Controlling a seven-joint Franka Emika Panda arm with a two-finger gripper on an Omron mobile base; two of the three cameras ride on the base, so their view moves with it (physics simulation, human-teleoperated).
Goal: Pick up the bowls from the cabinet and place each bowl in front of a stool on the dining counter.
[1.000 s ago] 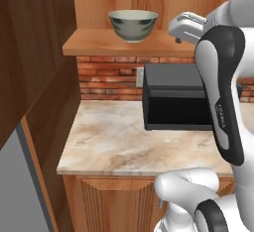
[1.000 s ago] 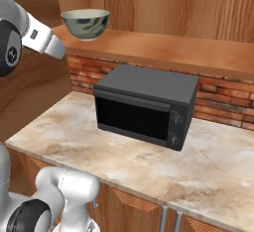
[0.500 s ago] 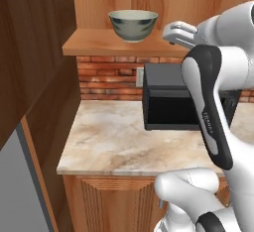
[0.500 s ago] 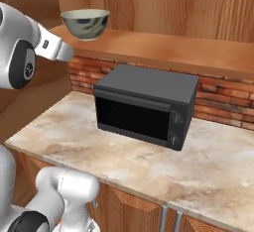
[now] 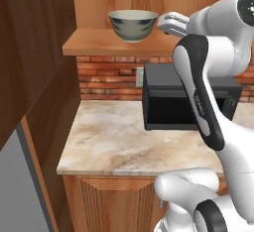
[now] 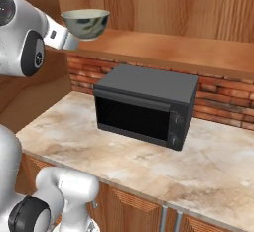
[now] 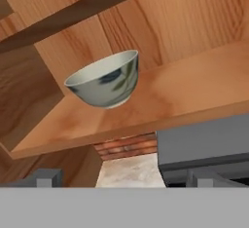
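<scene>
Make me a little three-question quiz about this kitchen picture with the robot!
1. True or false: the grey-green patterned ceramic bowl stands on the brown wooden shelf.
2. What sits right below that shelf on the marbled stone worktop? A) toaster B) black microwave C) kettle
3. Fill in: the robot's two-finger gripper is ____, with nothing between its fingers.

Key: 1 true; 2 B, the black microwave; 3 open.
</scene>
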